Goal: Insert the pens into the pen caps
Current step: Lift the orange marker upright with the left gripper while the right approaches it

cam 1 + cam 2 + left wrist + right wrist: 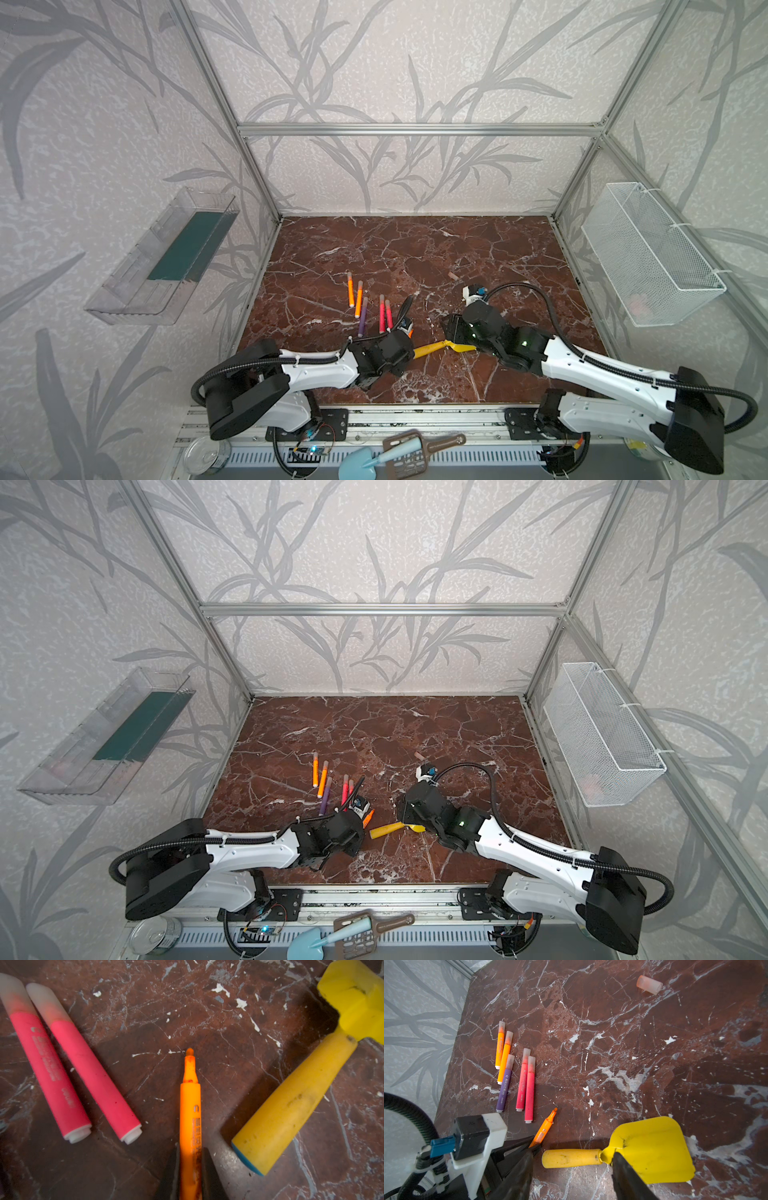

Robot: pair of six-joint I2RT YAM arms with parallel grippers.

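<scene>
Orange pen (190, 1109), uncapped, is pinched tight between the left gripper (190, 1165) fingers (209, 1167), just beside the yellow toy shovel (650, 1147). The right gripper (572, 1169) fingers (519, 1174) are spread, held empty in the air well above the table. One loose pen cap (649, 984) lies well apart.

White-shelled arms (316, 368) with black joints (390, 349) (corrugated black cables (409, 1112) looped alongside).

A robot test booth — aluminium frame (415, 129), leaf-wallpaper panels (374, 62), marble-look tabletop (415, 257).
</scene>
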